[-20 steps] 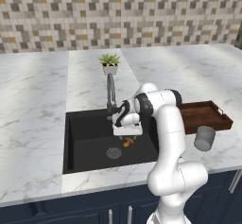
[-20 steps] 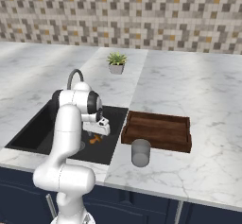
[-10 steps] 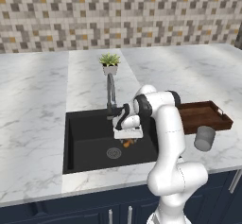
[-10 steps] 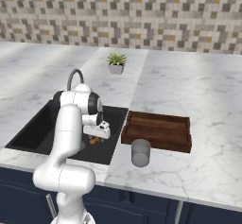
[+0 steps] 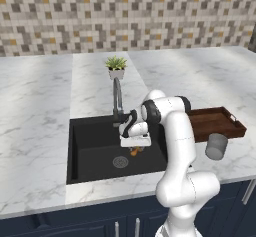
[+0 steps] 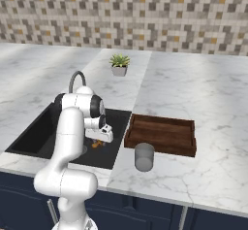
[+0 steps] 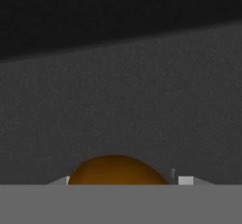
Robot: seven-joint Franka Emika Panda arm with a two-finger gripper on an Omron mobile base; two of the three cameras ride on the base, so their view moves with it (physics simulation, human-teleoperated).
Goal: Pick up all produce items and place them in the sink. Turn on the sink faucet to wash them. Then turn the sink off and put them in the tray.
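Gripper (image 5: 135,148) hangs low inside the sink (image 5: 95,141), its fingers pointing down at the basin floor just right of the round drain (image 5: 120,161). Between the fingertips sits the mushroom (image 5: 134,151), a tiny orange-brown cap resting on the sink's black floor. From the hand view the rounded cap (image 7: 117,170) lies right between the two finger tips, with one pale tip (image 7: 185,180) just beside it, but whether the jaws are actually pinching it or only bracketing it cannot be told. In the right base view the gripper (image 6: 98,143) and the mushroom (image 6: 96,144) appear near the sink's right wall (image 6: 118,141). Behind the sink rises the faucet (image 5: 117,98), its gooseneck spout curving over the basin, and a potted plant (image 5: 116,67) stands further behind it. Right of the sink lies the wooden tray (image 5: 215,123), with a grey cup (image 5: 216,146) just in front of it.
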